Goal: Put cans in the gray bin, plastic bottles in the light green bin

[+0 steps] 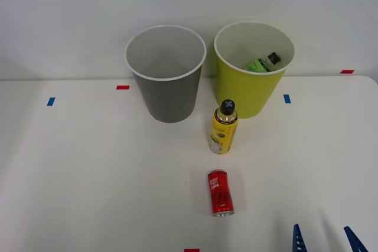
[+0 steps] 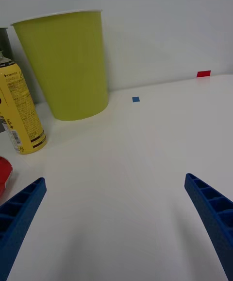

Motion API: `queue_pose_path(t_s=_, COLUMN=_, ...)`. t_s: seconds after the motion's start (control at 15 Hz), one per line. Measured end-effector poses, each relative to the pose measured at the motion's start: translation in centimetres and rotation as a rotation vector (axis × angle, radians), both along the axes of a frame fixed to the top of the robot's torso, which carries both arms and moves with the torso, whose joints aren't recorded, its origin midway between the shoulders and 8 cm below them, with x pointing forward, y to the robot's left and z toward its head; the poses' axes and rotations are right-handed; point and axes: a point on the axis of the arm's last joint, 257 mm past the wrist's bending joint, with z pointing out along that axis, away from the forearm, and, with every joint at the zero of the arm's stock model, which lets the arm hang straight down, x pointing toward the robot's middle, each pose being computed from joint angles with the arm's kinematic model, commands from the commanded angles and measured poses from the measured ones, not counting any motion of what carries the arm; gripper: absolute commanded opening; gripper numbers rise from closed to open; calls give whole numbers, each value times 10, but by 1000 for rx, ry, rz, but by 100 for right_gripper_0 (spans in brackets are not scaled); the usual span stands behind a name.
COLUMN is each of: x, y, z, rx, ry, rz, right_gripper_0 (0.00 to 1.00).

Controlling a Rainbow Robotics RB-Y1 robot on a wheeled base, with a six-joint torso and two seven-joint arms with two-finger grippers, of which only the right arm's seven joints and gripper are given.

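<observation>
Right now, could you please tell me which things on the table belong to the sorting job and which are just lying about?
Job:
red can, lying down
yellow bottle, upright
green bottle, inside the light green bin
gray bin

Lying about:
blue tape marks
red tape marks

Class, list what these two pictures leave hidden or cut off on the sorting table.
- Gray bin, front view: its own wall hides the bottom, so any contents there cannot be told.
- Green bottle, front view: the light green bin rim hides its lower part.
- Red can, wrist view: cut off by the edge.
- Right gripper, front view: fingertips alone, open.
</observation>
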Motion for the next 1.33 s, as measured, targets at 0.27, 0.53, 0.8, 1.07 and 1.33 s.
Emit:
queue_pose_path(t_s=0.27, x=0, y=0, z=0, rx=0, ry=0, rz=0, right_gripper_0=99)
queue_pose_path(t_s=0.53, x=0, y=0, z=0, rx=0, ry=0, rz=0, right_gripper_0=99)
queue_pose_path(t_s=0.8, x=0, y=0, z=0, rx=0, ry=0, rz=0, right_gripper_0=99)
queue_pose_path(t_s=1.07, x=0, y=0, z=0, rx=0, ry=0, rz=0, right_gripper_0=99)
queue_pose_path(t_s=1.33, x=0, y=0, z=0, rx=0, ry=0, rz=0, right_gripper_0=99)
